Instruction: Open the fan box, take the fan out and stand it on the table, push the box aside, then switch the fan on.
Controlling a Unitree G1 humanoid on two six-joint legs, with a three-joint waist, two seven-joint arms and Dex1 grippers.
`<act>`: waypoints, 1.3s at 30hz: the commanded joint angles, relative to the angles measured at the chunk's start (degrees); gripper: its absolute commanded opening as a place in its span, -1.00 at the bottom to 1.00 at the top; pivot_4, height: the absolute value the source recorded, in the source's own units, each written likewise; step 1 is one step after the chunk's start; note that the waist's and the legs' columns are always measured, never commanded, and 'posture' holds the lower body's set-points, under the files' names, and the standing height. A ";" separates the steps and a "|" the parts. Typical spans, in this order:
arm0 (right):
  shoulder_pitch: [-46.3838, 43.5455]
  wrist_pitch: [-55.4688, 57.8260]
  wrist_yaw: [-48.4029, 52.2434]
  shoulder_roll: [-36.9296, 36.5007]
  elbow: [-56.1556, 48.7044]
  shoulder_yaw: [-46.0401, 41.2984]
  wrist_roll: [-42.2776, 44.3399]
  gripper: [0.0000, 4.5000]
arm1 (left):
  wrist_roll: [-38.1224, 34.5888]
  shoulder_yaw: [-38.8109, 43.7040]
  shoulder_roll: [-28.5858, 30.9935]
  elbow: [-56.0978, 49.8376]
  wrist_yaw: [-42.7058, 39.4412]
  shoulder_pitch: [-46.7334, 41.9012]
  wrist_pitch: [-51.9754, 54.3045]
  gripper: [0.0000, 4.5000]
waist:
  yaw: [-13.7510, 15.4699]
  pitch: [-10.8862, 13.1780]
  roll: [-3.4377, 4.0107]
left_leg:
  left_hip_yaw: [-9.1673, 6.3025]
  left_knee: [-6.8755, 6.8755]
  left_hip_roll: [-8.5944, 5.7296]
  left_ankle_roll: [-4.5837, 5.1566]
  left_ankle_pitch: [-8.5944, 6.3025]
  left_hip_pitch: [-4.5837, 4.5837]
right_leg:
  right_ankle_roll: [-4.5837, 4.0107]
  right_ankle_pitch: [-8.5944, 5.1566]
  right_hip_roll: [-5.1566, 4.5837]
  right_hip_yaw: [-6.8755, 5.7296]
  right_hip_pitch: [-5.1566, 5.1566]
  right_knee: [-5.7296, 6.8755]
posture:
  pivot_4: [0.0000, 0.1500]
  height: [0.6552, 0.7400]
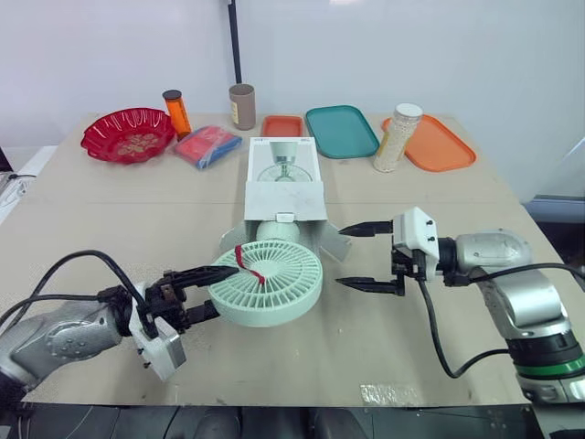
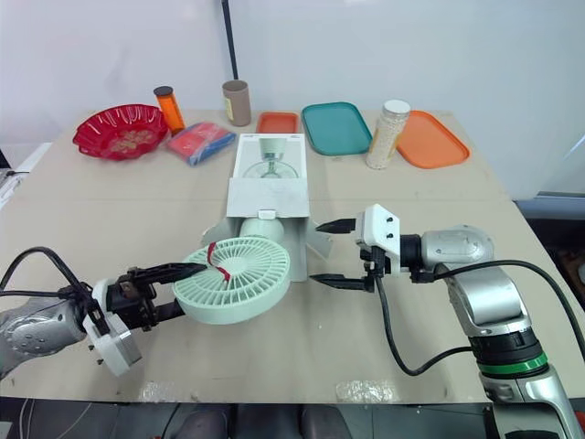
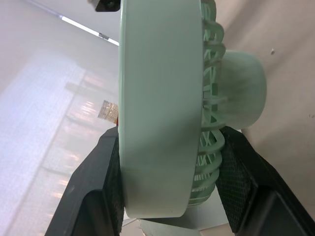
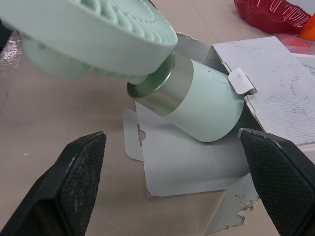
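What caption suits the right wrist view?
Open right gripper faces the mint fan, its base over a flap of the opened box.

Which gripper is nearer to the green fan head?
Left. The left gripper clamps the rim of the fan head from the robot's left. The right gripper is open and apart from it, on its right, beside the box.

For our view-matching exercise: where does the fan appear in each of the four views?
Left eye: fan, centre, in front of the box, held by the left gripper.
Right eye: fan, left of centre.
Left wrist: fan edge-on, clamped between the jaws.
Right wrist: fan head and base, beyond the right gripper, jaws open.
Landmark: box at the fan's base.
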 commanded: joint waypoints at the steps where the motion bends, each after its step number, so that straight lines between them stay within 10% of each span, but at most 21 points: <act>1: -1.67 -1.43 0.33 0.53 0.23 0.59 -0.24 0.98 | -10.80 4.48 3.86 -7.01 -5.12 3.20 4.19 0.01 | 0.03 0.00 0.01 | 0.00 0.00 0.00 0.00 0.00 0.00 | 0.00 0.00 0.00 0.00 0.00 0.00 | 1.00 1.00; 14: -4.58 -3.88 1.07 3.03 3.86 3.43 -1.62 0.98 | -36.90 23.22 7.50 -22.78 -21.84 18.94 23.10 0.01 | 0.00 0.12 0.02 | 0.12 0.01 0.11 0.07 -0.04 0.06 | -0.06 -0.07 0.11 0.04 0.02 0.01 | 1.00 1.00; 39: -9.69 -8.78 6.02 7.51 12.02 5.98 -2.30 0.98 | -55.49 60.82 -6.02 -37.18 -30.03 23.70 70.72 0.01 | -0.19 0.17 -0.01 | 0.10 0.06 0.20 0.19 -0.12 0.05 | -0.11 -0.14 0.20 0.04 0.01 0.04 | 1.00 1.00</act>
